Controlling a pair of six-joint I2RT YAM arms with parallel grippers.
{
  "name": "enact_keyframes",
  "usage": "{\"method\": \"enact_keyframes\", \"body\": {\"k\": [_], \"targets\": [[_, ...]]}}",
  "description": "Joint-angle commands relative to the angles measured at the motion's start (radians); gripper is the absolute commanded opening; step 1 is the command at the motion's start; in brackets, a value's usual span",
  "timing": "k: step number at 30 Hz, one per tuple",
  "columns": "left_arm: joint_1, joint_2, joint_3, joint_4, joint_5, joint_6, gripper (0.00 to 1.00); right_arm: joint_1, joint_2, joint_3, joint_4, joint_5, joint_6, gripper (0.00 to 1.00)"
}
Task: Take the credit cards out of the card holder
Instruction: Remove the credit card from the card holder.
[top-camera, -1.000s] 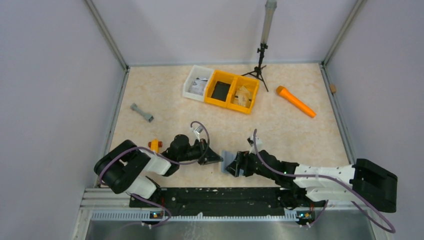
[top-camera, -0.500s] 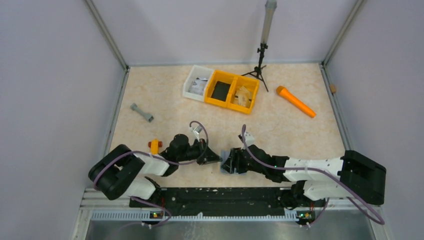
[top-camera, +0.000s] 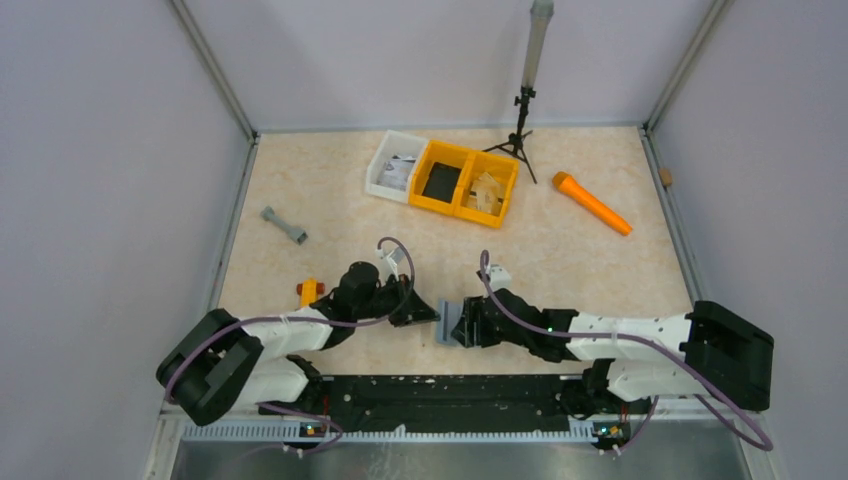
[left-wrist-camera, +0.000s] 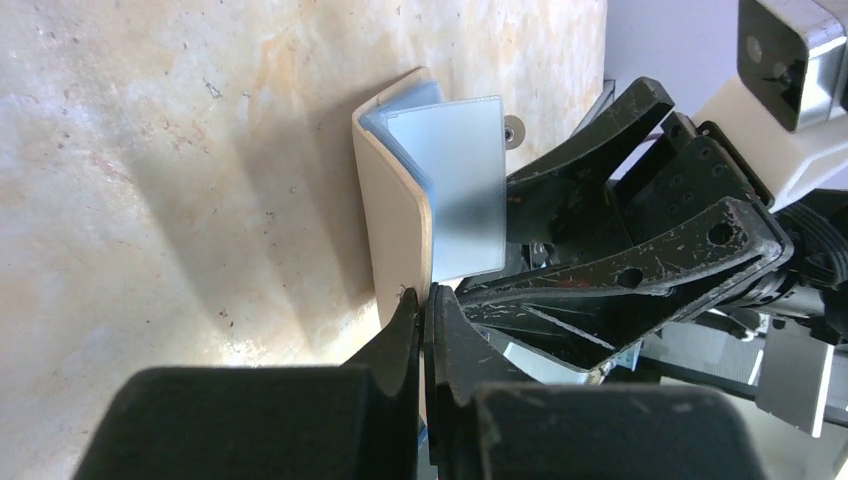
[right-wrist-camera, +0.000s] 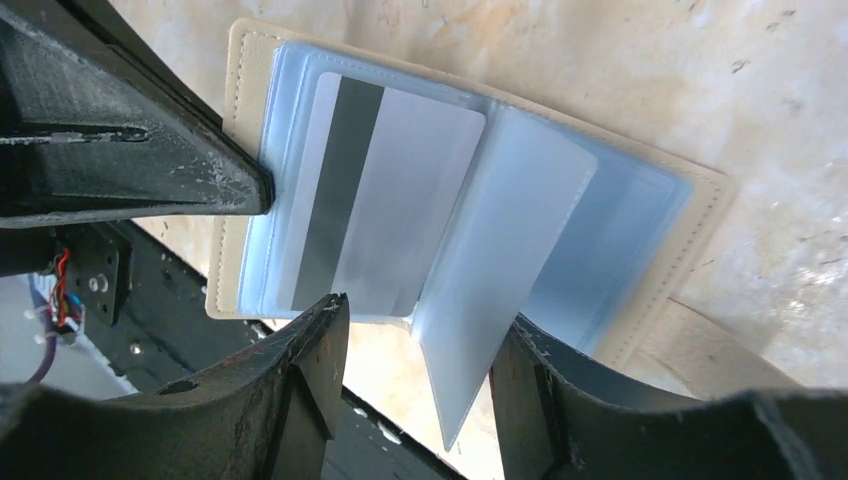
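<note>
My right hand (top-camera: 462, 325) has slid left and its fingers have narrowed, though still spread either side of loose plastic sleeve (right-wrist-camera: 500, 250). Left hand (left-wrist-camera: 425, 300) stays pressed together, pinching edge of card holder (top-camera: 447, 322), which lies open at near middle of table (top-camera: 330, 200). Striped card (right-wrist-camera: 390, 220) exposed; extraction has not begun.

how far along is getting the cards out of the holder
Done: the card holder is open, clear sleeves fanned. In hand: the left pincer is shut on its tan cover edge; the right pincer, open, straddles one sleeve. Left: the striped card sits in its sleeve, so the pulling-out has not begun.
</note>
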Motion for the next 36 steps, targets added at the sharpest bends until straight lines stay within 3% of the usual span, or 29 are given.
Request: {"method": "enact_keyframes", "body": {"k": [1,5,9,15,19,23,26,33,36], "targets": [[-0.002,-0.079,0.068,-0.152,-0.047,0.076,0.00,-0.007,0.004,0.101,-0.135,0.080,-0.054,0.54],[-0.001,-0.104,0.088,-0.241,-0.071,0.110,0.00,-0.008,-0.006,0.098,-0.133,0.065,-0.060,0.53],[0.000,-0.088,0.083,-0.225,-0.064,0.107,0.00,-0.007,-0.028,0.065,-0.077,0.048,-0.041,0.47],[-0.001,-0.063,0.073,-0.200,-0.060,0.101,0.00,-0.006,-0.029,0.073,-0.123,0.093,-0.038,0.19],[0.000,-0.062,0.069,-0.188,-0.060,0.095,0.20,-0.006,-0.031,0.063,-0.127,0.098,-0.033,0.00],[0.000,-0.049,0.047,-0.118,-0.037,0.075,0.44,-0.007,-0.016,0.058,-0.117,0.086,-0.033,0.00],[0.001,-0.024,0.037,-0.065,-0.015,0.064,0.46,-0.007,-0.006,0.060,-0.114,0.073,-0.038,0.00],[0.000,0.035,0.035,-0.003,0.012,0.047,0.21,-0.007,-0.011,0.054,-0.106,0.060,-0.048,0.03],[0.001,0.036,0.039,-0.026,0.002,0.060,0.12,-0.007,-0.014,0.064,-0.145,0.073,-0.049,0.33]]}}
